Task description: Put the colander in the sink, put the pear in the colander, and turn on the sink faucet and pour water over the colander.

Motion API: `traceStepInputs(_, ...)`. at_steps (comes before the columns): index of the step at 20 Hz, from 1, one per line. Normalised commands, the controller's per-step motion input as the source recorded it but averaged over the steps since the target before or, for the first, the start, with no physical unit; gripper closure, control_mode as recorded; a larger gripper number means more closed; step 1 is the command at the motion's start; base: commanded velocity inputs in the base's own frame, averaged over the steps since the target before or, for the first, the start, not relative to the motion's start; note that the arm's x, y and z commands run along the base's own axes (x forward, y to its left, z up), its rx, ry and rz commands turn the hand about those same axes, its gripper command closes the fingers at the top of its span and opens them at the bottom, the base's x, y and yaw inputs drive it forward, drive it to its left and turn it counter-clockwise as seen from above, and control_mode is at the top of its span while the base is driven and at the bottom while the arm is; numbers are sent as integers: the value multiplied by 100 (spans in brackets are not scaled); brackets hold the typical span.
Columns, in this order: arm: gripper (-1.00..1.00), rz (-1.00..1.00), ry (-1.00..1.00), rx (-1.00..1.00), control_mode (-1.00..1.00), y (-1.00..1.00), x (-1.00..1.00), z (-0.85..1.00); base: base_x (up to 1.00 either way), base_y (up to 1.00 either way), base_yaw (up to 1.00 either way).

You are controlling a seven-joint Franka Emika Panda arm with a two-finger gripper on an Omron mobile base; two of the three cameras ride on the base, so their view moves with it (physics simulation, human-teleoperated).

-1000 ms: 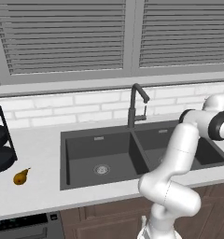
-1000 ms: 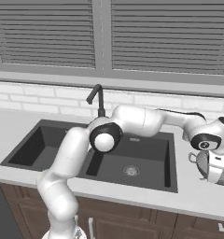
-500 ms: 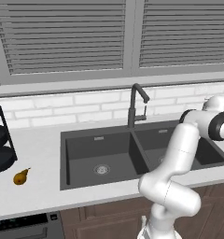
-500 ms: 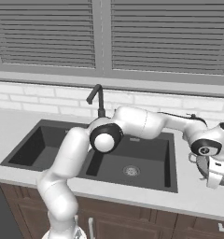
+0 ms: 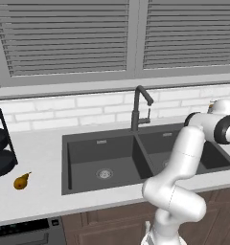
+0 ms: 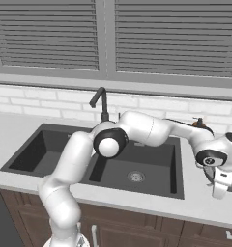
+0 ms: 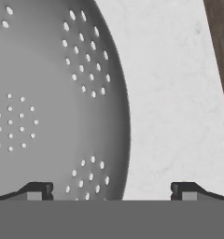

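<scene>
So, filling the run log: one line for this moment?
phase: reaching colander | gripper: open, straddling rim | colander: on counter | pear: counter, left of sink

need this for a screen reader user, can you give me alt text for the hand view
Close view down into the colander, a pale grey perforated metal bowl sitting on a white speckled counter. The open gripper hangs above its rim, one dark fingertip over the bowl's inside and the other over bare counter. A strip of brown wood shows past the counter's edge.

Pale speckled counter (image 5: 40,158) with pear (image 5: 21,181), colander (image 7: 53,102), sunken sink (image 5: 100,143).
</scene>
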Motion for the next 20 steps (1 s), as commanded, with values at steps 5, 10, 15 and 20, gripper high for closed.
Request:
traceStepInputs(5, 100, -1, 0, 0, -100, 0, 0, 0, 0, 0, 0)
traceStepInputs(10, 100, 0, 0, 0, -100, 0, 0, 0, 0, 0, 0)
traceStepInputs(15, 100, 0, 0, 0, -100, 0, 0, 0, 0, 0, 0)
traceStepInputs(20, 100, 6, -8, 0, -100, -10, -10, 7, 0, 0, 0)
